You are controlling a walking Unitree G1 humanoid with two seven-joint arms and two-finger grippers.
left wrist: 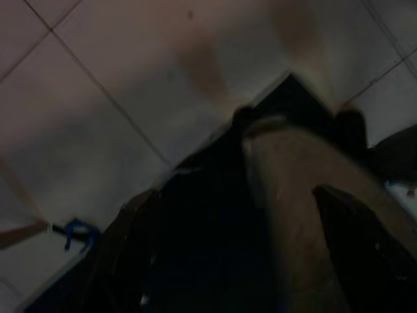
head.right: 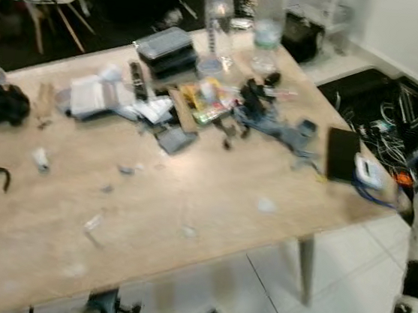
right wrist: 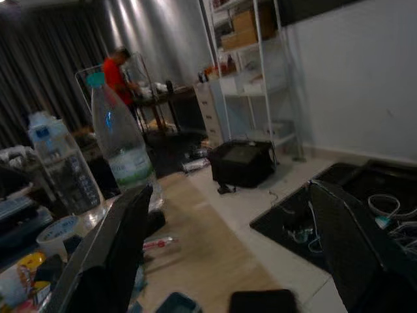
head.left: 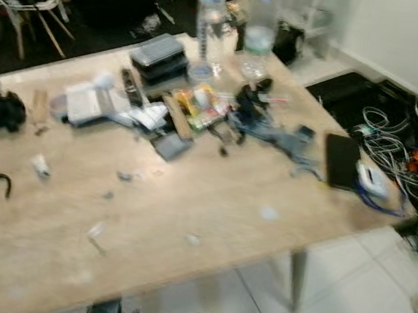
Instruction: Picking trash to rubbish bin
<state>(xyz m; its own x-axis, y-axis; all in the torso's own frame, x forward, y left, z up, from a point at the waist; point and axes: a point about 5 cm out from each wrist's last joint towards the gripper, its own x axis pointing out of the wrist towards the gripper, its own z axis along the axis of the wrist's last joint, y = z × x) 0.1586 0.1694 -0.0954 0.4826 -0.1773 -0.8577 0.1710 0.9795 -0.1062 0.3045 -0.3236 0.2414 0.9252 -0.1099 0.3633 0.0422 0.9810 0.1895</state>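
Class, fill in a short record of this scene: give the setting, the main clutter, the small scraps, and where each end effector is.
Setting: wooden table on a white tiled floor
Clutter: two plastic bottles, stacked grey trays, black wallet
Scraps: small paper bits scattered on the near tabletop
Right end effector: open, raised beside the table's right end
Left end effector: open, hanging over the floor

left end effector: fingers spread, pointing down | right end effector: fingers spread, raised, level
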